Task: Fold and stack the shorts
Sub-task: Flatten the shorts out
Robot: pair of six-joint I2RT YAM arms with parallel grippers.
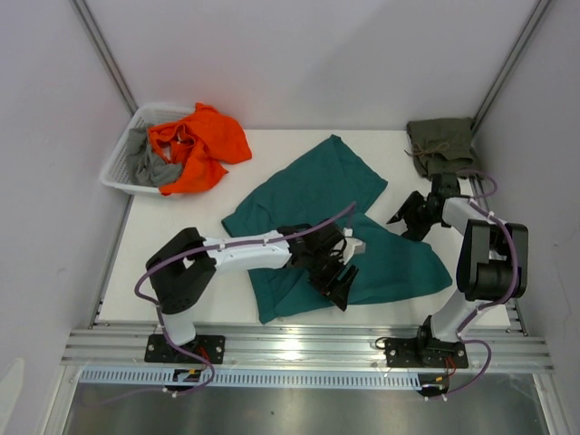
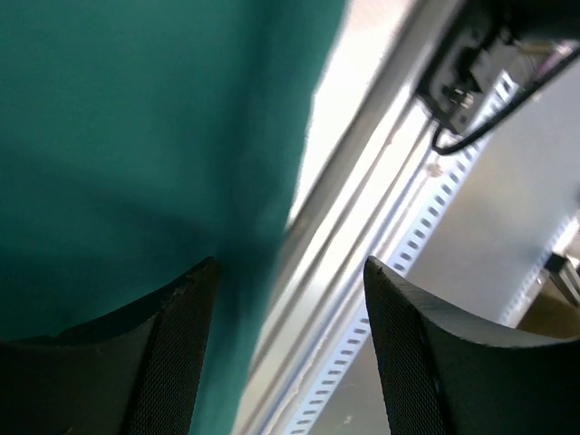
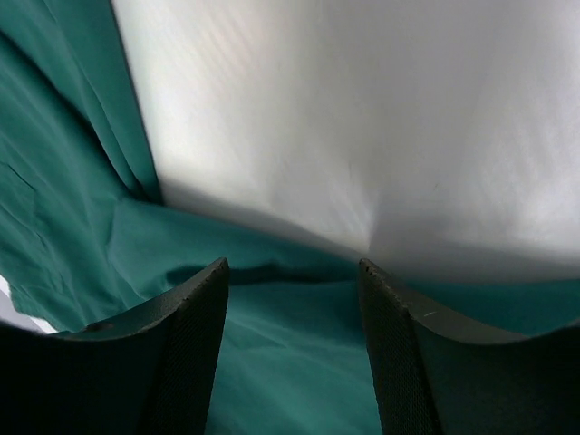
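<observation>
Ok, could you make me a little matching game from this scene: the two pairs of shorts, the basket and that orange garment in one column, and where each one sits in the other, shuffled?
Things
1. teal-green shorts
2. olive-green shorts
3. white basket
4. orange garment

Places
A. spilling over the basket's rim
B. folded at the far right corner of the table
C. at the far left corner of the table
D. spread out across the middle of the table

Pairs: 1-D, 2-B, 3-C, 4-A
</observation>
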